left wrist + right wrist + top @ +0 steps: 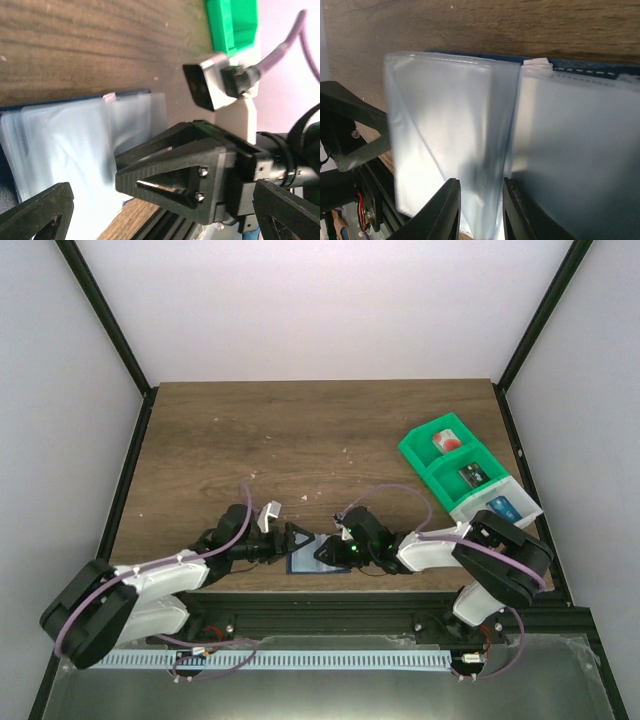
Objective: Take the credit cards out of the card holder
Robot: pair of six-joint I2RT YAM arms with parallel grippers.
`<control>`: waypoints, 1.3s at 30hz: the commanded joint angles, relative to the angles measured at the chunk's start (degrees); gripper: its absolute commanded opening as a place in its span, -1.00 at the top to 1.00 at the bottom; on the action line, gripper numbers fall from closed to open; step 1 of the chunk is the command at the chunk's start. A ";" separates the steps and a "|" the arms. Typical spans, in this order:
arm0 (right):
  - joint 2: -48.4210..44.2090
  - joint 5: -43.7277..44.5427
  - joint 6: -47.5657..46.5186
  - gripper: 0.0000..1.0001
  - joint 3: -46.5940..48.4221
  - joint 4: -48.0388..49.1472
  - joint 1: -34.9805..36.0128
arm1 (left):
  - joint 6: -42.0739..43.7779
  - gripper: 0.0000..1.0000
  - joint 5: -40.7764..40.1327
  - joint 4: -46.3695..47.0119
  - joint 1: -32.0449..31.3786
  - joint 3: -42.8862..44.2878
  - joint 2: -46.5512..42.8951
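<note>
Between the two hands, on the worktop (300, 440) close to the arm bases, the card holder (305, 563) lies opened flat, navy cover down and its clear sleeves (580, 150) facing up. Well away from the right hand, off to its outer side and further from the bases, three credit cards (472, 475) lie out of the holder. A red-pink card (447, 441) and a dark grey card (472, 476) sit in separate compartments of the green bin (415, 450). A blue card (503, 508) sits in the white bin (462, 510) touching it. The sleeves in both wrist views look pale and see-through, with no coloured card showing, so the emptying seems largely or wholly done. A card deeper in the stack cannot be ruled out.

The right hand (481, 210) is low over the holder with its fingers only a little apart. One sleeve leaf (445, 125) stands up from the stack with its edge in the narrow gap between them. The gap looks wider than the film, so this reads as loose contact, not a firm pinch. The left hand (293, 540) is spread as wide as it goes, just beside the holder's other edge and facing the right hand. It holds nothing, and whether a fingertip touches the sleeves cannot be told.
</note>
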 commanded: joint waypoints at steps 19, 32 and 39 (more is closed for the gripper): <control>6.01 0.58 -0.73 0.96 2.21 -2.57 0.47 | 2.39 -1.00 -5.30 -5.45 -0.05 -1.91 -4.67; 6.55 0.38 -0.67 0.96 2.14 -2.03 0.45 | 2.05 -1.00 -3.24 -1.73 -0.05 -2.11 -1.72; 6.70 0.30 -0.66 0.96 2.03 -1.33 0.47 | 1.03 -0.99 -1.71 0.57 -0.06 -2.57 -1.55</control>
